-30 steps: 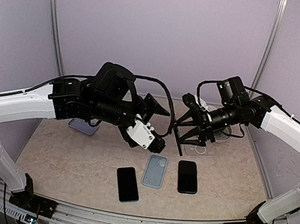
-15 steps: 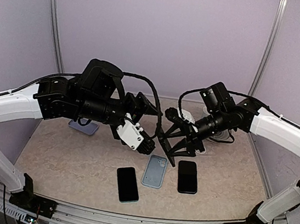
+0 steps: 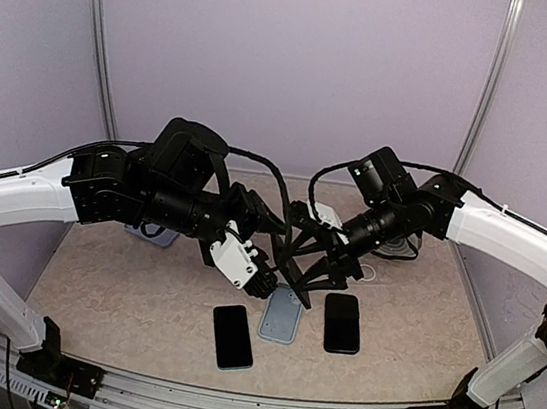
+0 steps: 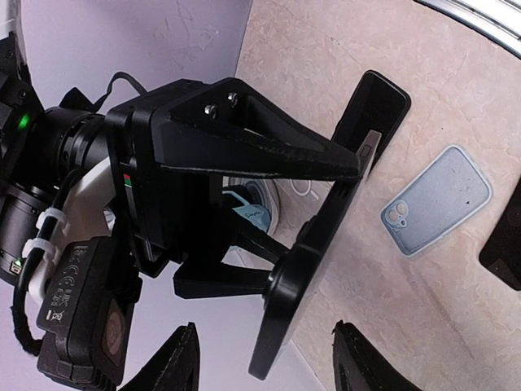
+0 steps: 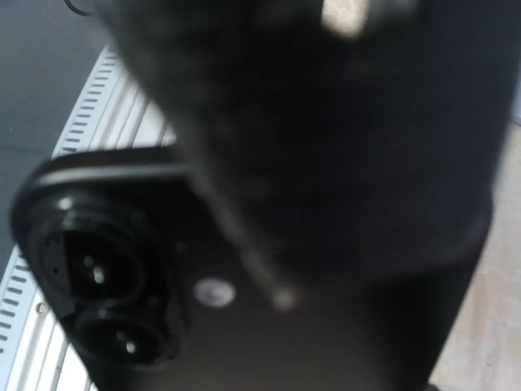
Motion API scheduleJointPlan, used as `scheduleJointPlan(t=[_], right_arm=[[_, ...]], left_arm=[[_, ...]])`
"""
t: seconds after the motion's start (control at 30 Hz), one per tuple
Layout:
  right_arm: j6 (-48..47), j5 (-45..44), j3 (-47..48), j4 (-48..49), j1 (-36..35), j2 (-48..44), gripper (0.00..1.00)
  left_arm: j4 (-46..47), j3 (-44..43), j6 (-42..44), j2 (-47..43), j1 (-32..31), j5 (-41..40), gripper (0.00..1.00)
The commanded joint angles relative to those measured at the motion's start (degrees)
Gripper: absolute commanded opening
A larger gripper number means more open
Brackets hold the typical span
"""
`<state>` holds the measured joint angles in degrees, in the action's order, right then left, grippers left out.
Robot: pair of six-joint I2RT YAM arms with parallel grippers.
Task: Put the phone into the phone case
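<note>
**Work surface and enclosure.** The table (image 3: 120, 295) has a beige marbled top. Plain lilac walls (image 3: 293, 56) enclose it, with aluminium posts (image 3: 100, 30) at the back corners. A slotted metal rail (image 3: 227, 400) runs along the near edge.

**Markings.** A label (image 4: 77, 281) is fixed to the camera unit on the right wrist, but its print is too small to read. A green light (image 4: 24, 122) is lit on the same wrist.

**Task items.** The blue-grey phone case (image 3: 282, 315) lies flat near the front centre, with its camera cut-out at the far end. It shows only its own surface, and which face is up cannot be determined. The left black phone (image 3: 233, 336) and the right black phone (image 3: 342, 322) lie flat on either side of it, both outside it.

**Other items.** A clear case with a ring mark (image 3: 370, 274) lies behind the right black phone. A lilac item (image 3: 154, 234) lies far left, partly hidden by the left arm.

**End effectors.** The left gripper (image 3: 261, 284) is released with its fingers spread and holds nothing. It is high above the far end of the phone case. The right gripper (image 3: 311, 285) is holding another black phone, close beside the left gripper.
</note>
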<state>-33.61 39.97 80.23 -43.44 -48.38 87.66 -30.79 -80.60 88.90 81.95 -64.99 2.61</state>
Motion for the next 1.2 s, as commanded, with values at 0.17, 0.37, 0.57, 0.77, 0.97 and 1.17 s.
scheduleJointPlan(t=[0.17,0.37,0.57,0.77,0.97,1.17], right_arm=[[-1.60,-0.78,4.68,-2.76,-3.09,0.84,0.36],[-2.42,-1.48,5.40,-3.68,-3.48,1.24,0.36],[-1.74,-3.16,4.43,-2.62,-3.49,1.09,0.37],[11.81,-20.21,-0.08,5.64,-3.80,-5.04,0.99],[14.62,-35.75,-11.94,14.12,-8.65,-17.56,0.99],[8.56,-35.34,-16.86,21.93,-7.31,-21.74,0.75]], left_arm=[[-2.41,-0.41,1.36,2.06,-1.29,0.53,0.42],[-2.79,-0.20,1.16,2.78,-2.34,0.72,0.13],[-1.57,-0.30,-1.49,2.76,-3.17,0.28,0.00],[0.98,-3.36,-10.90,3.97,-2.77,-1.34,0.00],[-3.38,-14.97,-31.99,15.05,0.67,-4.32,0.00],[-6.44,-15.75,-46.07,17.68,2.64,7.33,0.00]])
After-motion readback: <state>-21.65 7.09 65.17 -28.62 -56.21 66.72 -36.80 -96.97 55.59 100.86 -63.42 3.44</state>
